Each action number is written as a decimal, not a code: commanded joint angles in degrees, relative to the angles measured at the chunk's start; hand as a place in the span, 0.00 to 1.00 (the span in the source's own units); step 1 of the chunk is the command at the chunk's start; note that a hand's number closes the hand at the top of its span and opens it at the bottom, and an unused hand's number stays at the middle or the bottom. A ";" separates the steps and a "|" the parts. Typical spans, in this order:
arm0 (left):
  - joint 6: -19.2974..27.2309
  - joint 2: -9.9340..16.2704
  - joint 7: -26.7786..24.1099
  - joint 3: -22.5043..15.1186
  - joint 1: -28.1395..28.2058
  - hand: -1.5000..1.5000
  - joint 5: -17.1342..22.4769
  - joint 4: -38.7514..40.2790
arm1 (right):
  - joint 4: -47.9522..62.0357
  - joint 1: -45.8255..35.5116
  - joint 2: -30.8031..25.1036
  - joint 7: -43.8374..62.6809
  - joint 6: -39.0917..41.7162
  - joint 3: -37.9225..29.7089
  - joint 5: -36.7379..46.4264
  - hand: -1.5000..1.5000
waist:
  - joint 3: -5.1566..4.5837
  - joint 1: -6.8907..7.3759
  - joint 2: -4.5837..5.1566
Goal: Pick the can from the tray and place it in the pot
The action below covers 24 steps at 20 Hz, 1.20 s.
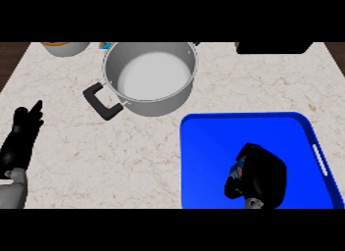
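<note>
Blue plastic tray (277,128) lies under my right hand (260,175), whose fingers curl round the small can (237,171), just showing at its left. Beyond it stands the steel pot (151,76). My left hand (20,135) rests open on the marble desk (67,117).

On the bench (60,127), the pot (151,78) stands far and left of the tray (211,162), which lies near right.
</note>
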 commanded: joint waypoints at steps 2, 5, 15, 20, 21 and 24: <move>-0.82 -0.55 1.51 -0.98 1.17 0.50 -0.07 -2.79 | -8.77 1.91 1.19 10.08 2.87 5.02 10.60 1.00 | 0.00 0.11 -0.19; -0.06 -1.25 1.61 -1.38 2.30 0.50 -0.55 -4.47 | -12.83 -3.49 1.21 11.53 0.90 7.11 13.95 1.00 | 0.00 0.65 -0.25; -1.12 0.24 -0.58 0.65 -0.87 0.50 -0.06 1.19 | -19.33 -28.59 1.23 12.12 6.48 13.72 21.62 1.00 | -0.07 0.90 0.09; 0.56 -2.83 -1.46 -2.01 0.48 0.50 -1.83 -0.49 | -9.66 -42.29 1.22 17.58 6.96 12.00 14.68 1.00 | -0.09 1.96 0.14; -0.35 -1.76 1.63 -1.48 -1.97 0.50 -1.11 -1.35 | -8.91 -46.62 1.22 16.64 8.68 9.08 10.77 1.00 | -0.09 2.24 0.13; -1.86 -0.44 -1.99 -0.29 0.04 0.50 -0.16 0.08 | -4.30 -49.92 1.22 14.71 7.53 2.47 4.44 1.00 | -0.11 2.44 0.29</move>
